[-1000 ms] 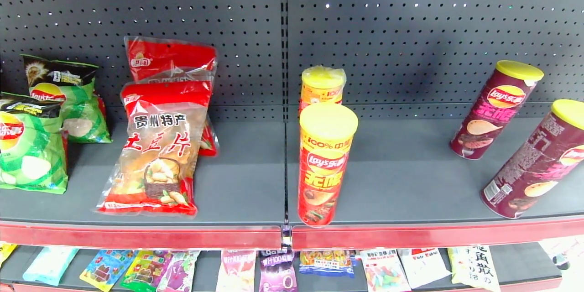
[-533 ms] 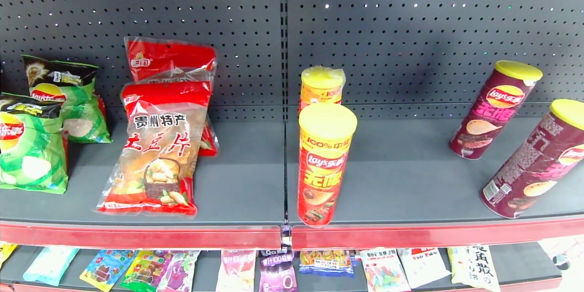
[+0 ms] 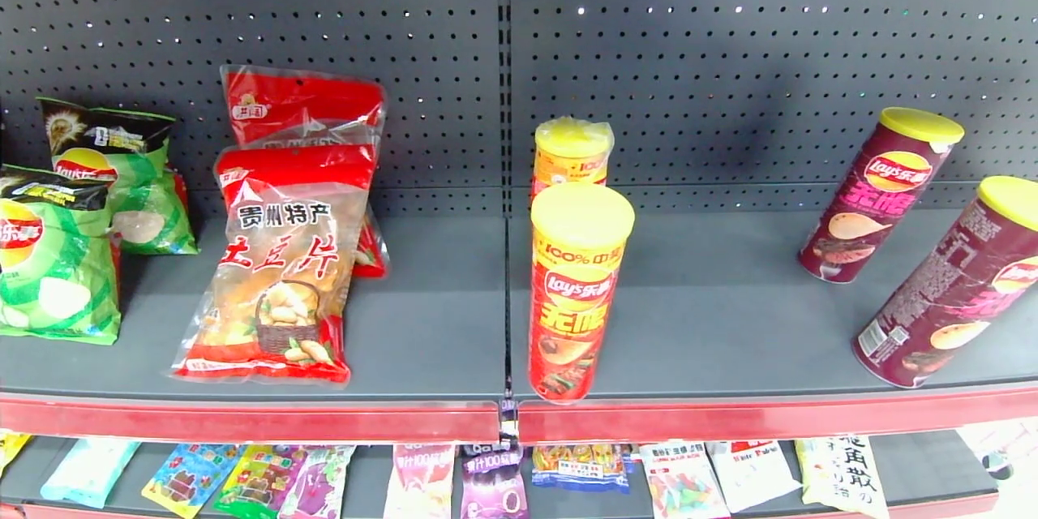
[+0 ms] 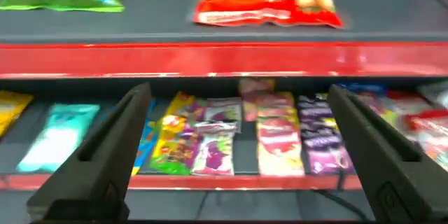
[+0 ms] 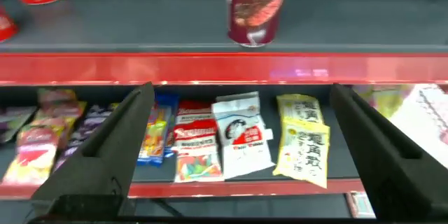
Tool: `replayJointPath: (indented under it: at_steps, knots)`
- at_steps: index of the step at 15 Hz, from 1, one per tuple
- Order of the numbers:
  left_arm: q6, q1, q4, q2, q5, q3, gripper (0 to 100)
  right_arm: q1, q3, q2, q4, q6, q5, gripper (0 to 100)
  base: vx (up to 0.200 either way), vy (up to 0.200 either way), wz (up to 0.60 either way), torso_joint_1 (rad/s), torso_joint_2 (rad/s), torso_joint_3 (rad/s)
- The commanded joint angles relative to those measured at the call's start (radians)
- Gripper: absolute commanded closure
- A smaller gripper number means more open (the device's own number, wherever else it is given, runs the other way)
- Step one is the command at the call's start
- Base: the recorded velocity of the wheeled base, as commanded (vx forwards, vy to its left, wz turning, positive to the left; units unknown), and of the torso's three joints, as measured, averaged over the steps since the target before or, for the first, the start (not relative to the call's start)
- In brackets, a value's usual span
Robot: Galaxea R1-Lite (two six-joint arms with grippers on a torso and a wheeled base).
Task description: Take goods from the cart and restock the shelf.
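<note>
Our left gripper (image 4: 238, 150) and right gripper (image 5: 238, 150) stand wide apart, holding nothing. The grey metal shelf (image 3: 714, 300) has free room at 3 o'clock of the red cylindrical chip can (image 3: 577, 292), so we judge the restocking unfinished.

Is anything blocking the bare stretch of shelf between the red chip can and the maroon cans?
Nothing visible does: the shelf lies bare between the red can and the maroon cans, back to the pegboard.

Head view, last sec: no real chg. Red chip can (image 3: 577, 292) and maroon chip cans (image 3: 880, 195) on shelf (image 3: 714, 308) sit a hair leftward in frame; looks like cam drift, not goods.
</note>
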Motion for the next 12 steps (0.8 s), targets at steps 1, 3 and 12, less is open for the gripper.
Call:
replayJointPath:
  at_steps: [1, 3, 12]
  knots:
    - [0.001, -0.009, 0.001, -0.036, -0.018, 0.0, 0, 0.007, 0.006, 0.003, -0.001, -0.005, 0.007, 0, 0.0, 0.0, 0.0, 0.0, 0.0, 0.0]
    - [0.003, -0.024, 0.001, -0.076, -0.076, 0.0, 0, 0.003, 0.013, -0.007, -0.004, -0.006, 0.028, 0, 0.0, 0.0, 0.0, 0.0, 0.0, 0.0]
    - [0.004, -0.024, 0.001, -0.076, -0.052, 0.0, 0, 0.003, 0.053, -0.009, -0.058, 0.02, 0.028, 0, -0.022, 0.0, 0.0, 0.0, 0.0, 0.0]
